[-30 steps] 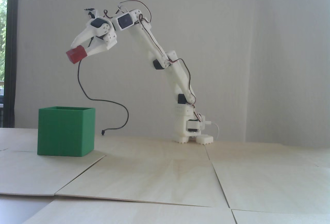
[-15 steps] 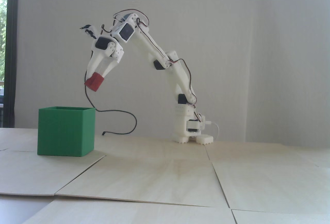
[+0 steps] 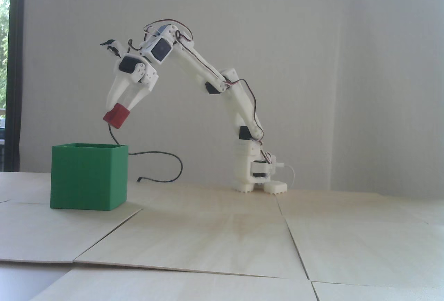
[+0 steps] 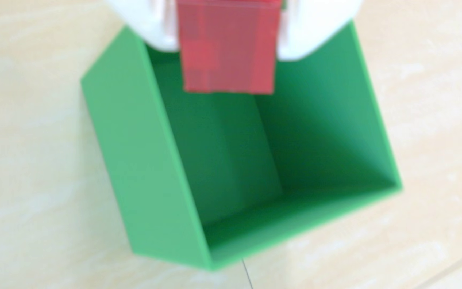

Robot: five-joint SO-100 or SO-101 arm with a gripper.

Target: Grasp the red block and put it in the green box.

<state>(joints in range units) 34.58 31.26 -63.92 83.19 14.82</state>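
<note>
Both gripper fingers pinch the red block above the green box.

The small matte red cuboid block hangs tilted, left of centre in the fixed view, above the large open green cube-shaped box at lower left.

Block above box opening
</note>
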